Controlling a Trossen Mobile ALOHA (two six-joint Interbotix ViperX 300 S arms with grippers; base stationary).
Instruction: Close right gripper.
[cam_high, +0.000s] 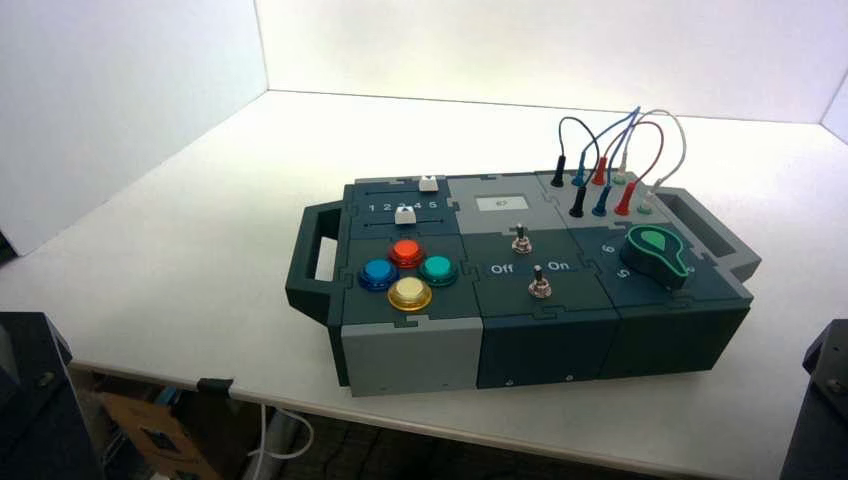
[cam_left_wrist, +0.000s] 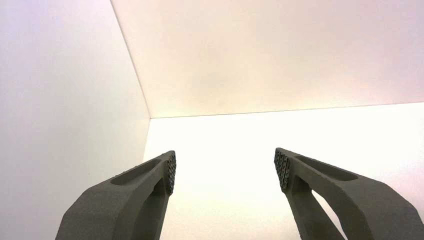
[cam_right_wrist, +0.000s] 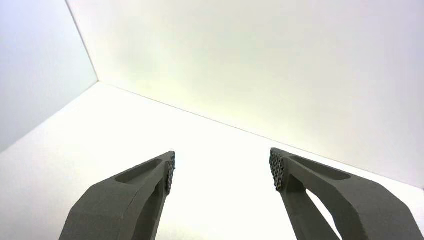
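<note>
My right gripper (cam_right_wrist: 222, 170) is open and empty, its two dark fingers wide apart over bare white table, far from the box. In the high view only a dark part of the right arm (cam_high: 820, 400) shows at the lower right corner. My left gripper (cam_left_wrist: 225, 170) is also open and empty, facing the white back corner. The left arm (cam_high: 35, 400) is parked at the lower left corner. The dark green box (cam_high: 520, 290) stands in the middle of the table, out of both wrist views.
The box carries two white sliders (cam_high: 428, 184), coloured buttons (cam_high: 409, 292), two toggle switches (cam_high: 521, 240), a green knob (cam_high: 658, 252) and plugged wires (cam_high: 610, 150). White walls (cam_high: 120, 90) stand at the left and back. The table's front edge (cam_high: 300, 395) runs below the box.
</note>
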